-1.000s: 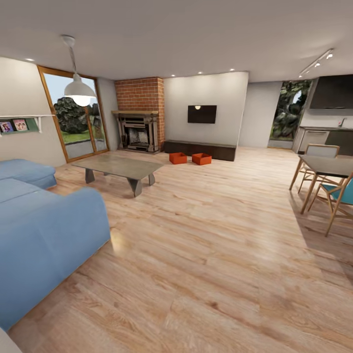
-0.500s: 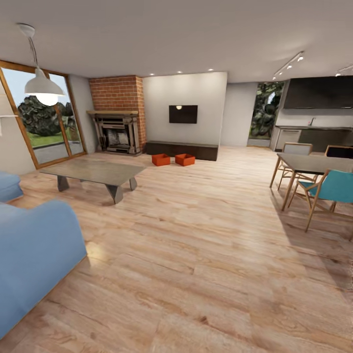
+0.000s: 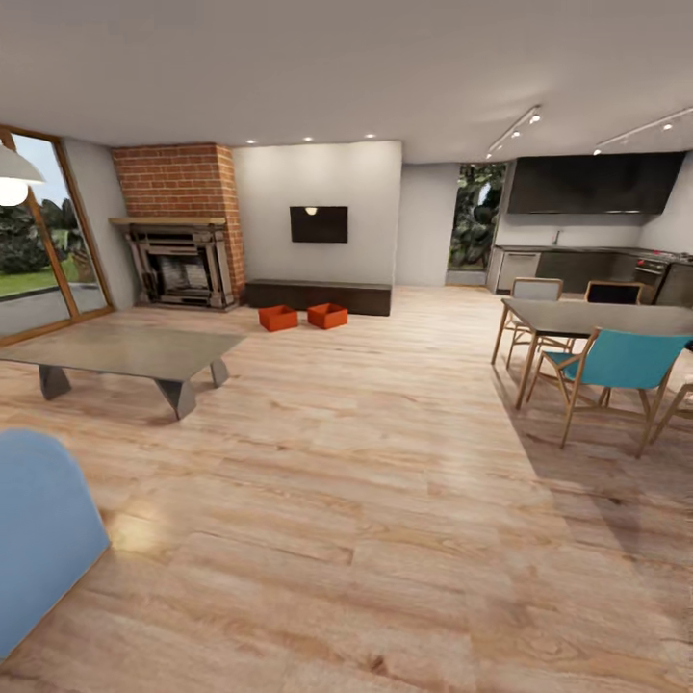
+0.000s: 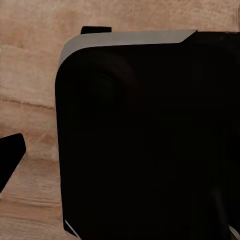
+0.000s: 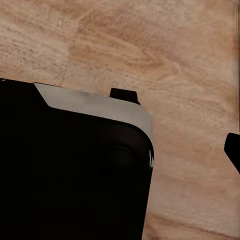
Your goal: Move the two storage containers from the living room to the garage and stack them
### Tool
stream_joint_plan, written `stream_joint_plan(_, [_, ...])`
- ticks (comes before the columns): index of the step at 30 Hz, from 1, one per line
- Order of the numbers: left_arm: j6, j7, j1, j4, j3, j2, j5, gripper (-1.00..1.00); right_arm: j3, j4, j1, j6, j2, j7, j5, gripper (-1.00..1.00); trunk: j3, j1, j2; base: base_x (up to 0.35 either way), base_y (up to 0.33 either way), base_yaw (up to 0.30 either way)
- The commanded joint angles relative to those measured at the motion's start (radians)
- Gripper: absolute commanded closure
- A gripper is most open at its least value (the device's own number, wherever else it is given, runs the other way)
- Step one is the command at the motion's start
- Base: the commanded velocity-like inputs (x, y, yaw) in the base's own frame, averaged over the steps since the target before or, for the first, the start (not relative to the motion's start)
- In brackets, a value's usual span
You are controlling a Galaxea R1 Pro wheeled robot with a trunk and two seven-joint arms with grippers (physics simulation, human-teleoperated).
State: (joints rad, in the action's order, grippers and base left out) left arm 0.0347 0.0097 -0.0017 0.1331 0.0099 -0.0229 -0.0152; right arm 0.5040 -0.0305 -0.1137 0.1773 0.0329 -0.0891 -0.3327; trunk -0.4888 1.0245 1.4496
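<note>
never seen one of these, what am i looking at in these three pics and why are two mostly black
It is a wheeled robot with two arms, rendered in a simulator. The wide picture comes from its head camera, looking across a living room: two orange bins sit side by side on the wood floor before a low cabinet, near a brick fireplace. A coffee table stands left, a dining table right. The other two come from cameras on each wrist; the dark bulk there looks like the robot's own body, with floor behind. Nothing seems held.
</note>
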Motion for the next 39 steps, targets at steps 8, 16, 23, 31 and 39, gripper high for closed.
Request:
stream_joint_plan(8, [0.002,0.001,0.000,0.002,0.001,0.000,-0.002,-1.00,0.008,-0.003,-0.001,0.005,0.001,-0.001,-0.008,-1.00,-0.001,0.001,0.000,0.320,0.000,-0.206])
stream_joint_plan(16, [0.002,0.001,0.000,0.002,0.001,0.000,-0.002,-1.00,0.008,-0.002,-0.001,0.005,-0.001,-0.001,-0.004,-1.00,-0.001,0.001,0.000,0.320,0.000,-0.016])
stream_joint_plan(23, [0.002,0.001,0.000,0.002,0.001,0.000,-0.002,-1.00,0.008,-0.002,-0.001,0.005,-0.001,-0.001,0.004,-1.00,-0.001,0.001,0.000,0.320,0.000,0.000])
stream_joint_plan(31, [0.002,0.001,0.000,0.002,0.001,0.000,-0.002,-1.00,0.008,-0.003,-0.001,0.005,-0.001,-0.001,0.004,-1.00,-0.001,0.001,0.000,0.320,0.000,0.000])
stream_joint_plan(39, [0.002,0.001,0.000,0.002,0.001,0.000,-0.002,-1.00,0.008,-0.002,-0.001,0.005,-0.001,-0.001,0.003,-1.00,-0.001,0.001,0.000,0.320,0.000,0.000])
